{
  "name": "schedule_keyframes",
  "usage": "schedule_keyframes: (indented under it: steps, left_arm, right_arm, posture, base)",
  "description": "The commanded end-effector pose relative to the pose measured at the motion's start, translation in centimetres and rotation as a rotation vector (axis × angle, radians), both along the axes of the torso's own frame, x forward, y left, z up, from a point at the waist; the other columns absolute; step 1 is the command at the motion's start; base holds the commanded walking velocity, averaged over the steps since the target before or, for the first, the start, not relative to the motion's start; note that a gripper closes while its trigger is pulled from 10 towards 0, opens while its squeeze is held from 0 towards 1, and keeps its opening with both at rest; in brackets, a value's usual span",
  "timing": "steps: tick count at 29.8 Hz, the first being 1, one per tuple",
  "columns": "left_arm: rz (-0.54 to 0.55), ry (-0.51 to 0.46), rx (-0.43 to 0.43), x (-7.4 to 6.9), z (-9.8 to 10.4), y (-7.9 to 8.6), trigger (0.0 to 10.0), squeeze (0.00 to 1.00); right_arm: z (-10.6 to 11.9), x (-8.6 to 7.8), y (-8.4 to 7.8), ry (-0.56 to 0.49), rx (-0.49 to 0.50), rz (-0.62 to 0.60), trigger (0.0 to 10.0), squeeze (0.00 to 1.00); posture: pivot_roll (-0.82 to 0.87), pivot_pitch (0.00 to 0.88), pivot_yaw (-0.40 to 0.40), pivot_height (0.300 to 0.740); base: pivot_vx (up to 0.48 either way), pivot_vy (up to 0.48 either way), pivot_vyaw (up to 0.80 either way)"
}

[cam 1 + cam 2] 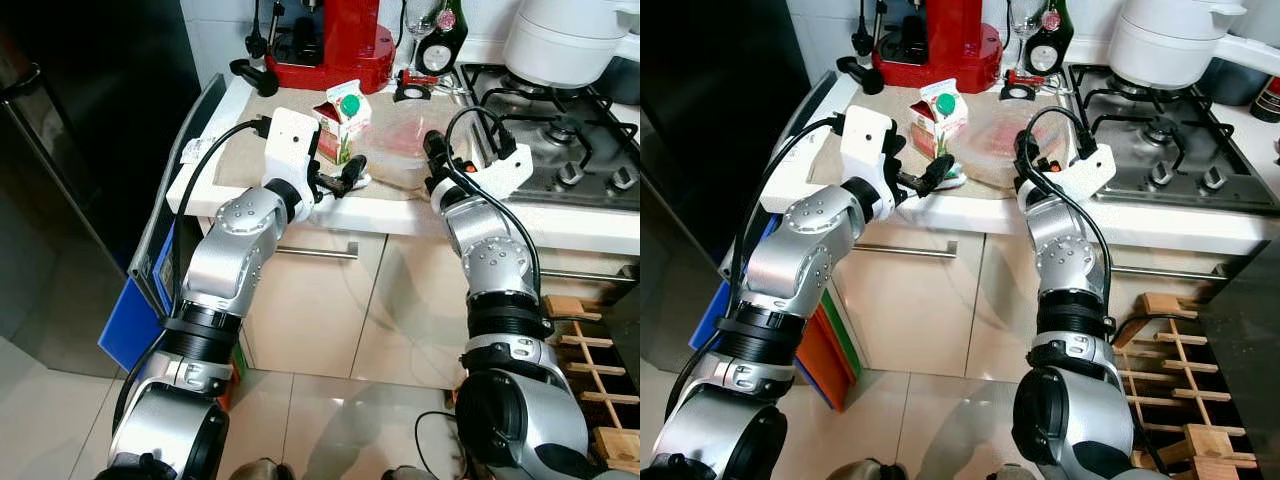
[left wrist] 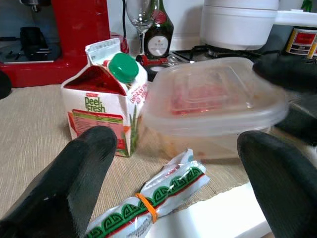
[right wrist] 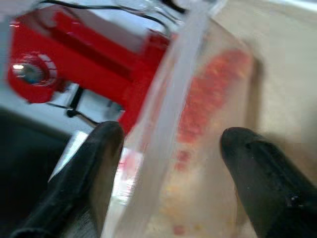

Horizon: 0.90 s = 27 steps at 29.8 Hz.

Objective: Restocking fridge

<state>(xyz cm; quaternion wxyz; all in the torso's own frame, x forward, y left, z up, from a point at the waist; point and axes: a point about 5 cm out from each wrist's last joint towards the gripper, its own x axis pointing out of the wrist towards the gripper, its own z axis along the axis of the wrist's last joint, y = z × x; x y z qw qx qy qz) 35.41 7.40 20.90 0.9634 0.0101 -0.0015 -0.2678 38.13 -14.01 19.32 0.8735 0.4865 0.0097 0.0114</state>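
A small carton with a green cap (image 1: 342, 122) stands on the beige mat on the counter. Right beside it sits a clear lidded container of red food (image 1: 405, 135). In front of the carton, near the counter edge, lies a green-patterned packet bound with an orange rubber band (image 2: 148, 203). My left gripper (image 1: 340, 180) hovers open just above that edge, its fingers wide on either side of the packet. My right gripper (image 3: 171, 136) is open at the container's near right side, one finger on each side of its wall and rim.
A red appliance (image 1: 330, 40), a wine glass and a dark bottle (image 1: 440, 40) stand behind the mat. A gas hob (image 1: 560, 130) with a white pot (image 1: 565, 35) is on the right. The dark fridge (image 1: 60, 150) is to the left, a wooden rack (image 1: 590, 370) low right.
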Motion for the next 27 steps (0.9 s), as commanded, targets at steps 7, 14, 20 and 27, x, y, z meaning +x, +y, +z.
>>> schedule_keyframes:
  steps: [7,14,20,27]
  left_arm:
    - [-0.009,-0.018,0.0,0.0,0.7,-0.2,10.0,0.0]
    - [-0.008,-0.015,0.002,-0.1,0.5,-0.2,10.0,0.0]
    - [-0.004,-0.017,0.005,-0.1,0.4,-0.2,10.0,0.0]
    - [0.017,-0.06,0.027,-0.3,0.3,0.2,10.0,0.0]
  right_arm:
    - [1.2,-0.4,-0.8,-0.076,-0.033,-0.036,0.0,0.0]
    - [1.4,-1.0,-1.8,-0.098,-0.079,-0.069,0.0,0.0]
    - [2.1,-1.7,-4.0,-0.138,-0.54,-0.225,0.0,0.0]
    - [3.9,-4.6,-5.9,-0.214,-0.932,-0.468,10.0,0.0]
  posture:
    - [-0.13,0.0,0.04,0.74]
    - [-0.13,0.0,0.027,0.74]
    - [-0.13,0.0,0.019,0.74]
    - [-0.14,0.0,0.018,0.74]
  base:
    - [0.0,0.0,0.0]
    - [0.0,0.0,0.0]
    - [0.0,0.0,0.0]
    - [0.0,0.0,0.0]
